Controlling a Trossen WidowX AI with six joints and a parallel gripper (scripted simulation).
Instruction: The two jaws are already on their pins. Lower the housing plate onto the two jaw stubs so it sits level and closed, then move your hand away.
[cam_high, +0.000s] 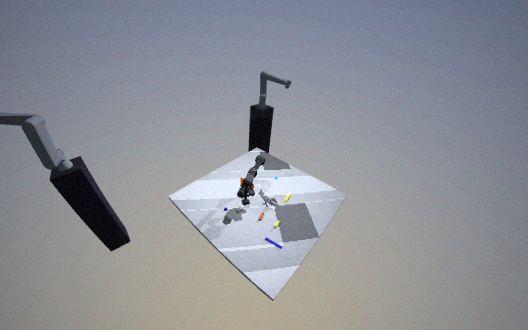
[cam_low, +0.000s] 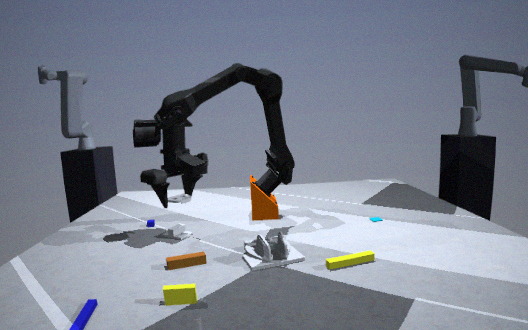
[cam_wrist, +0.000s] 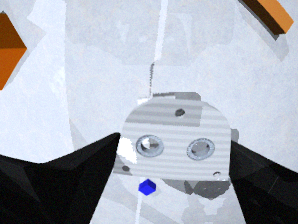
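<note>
The gripper (cam_low: 175, 199) (cam_wrist: 172, 141) grips the housing plate (cam_low: 179, 198) (cam_wrist: 175, 132) (its long axis spanning finger to finger).

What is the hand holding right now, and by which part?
The hand holds the plate by its two opposite side edges, one finger at each, with both round holes between them.

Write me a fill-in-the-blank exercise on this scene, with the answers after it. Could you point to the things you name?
1. The gripper (cam_high: 245, 195) (cam_low: 177, 201) (cam_wrist: 172, 141) holds the housing plate (cam_low: 179, 199) (cam_wrist: 175, 162) between its two ____.
2. The housing plate has two large round ____ side by side.
3. The small cube (cam_high: 225, 209) (cam_low: 150, 223) (cam_wrist: 147, 187) is ____.
4. The arm's base (cam_high: 242, 181) (cam_low: 263, 205) is ____ in colour.
Missing words: fingers; holes; blue; orange.
</note>
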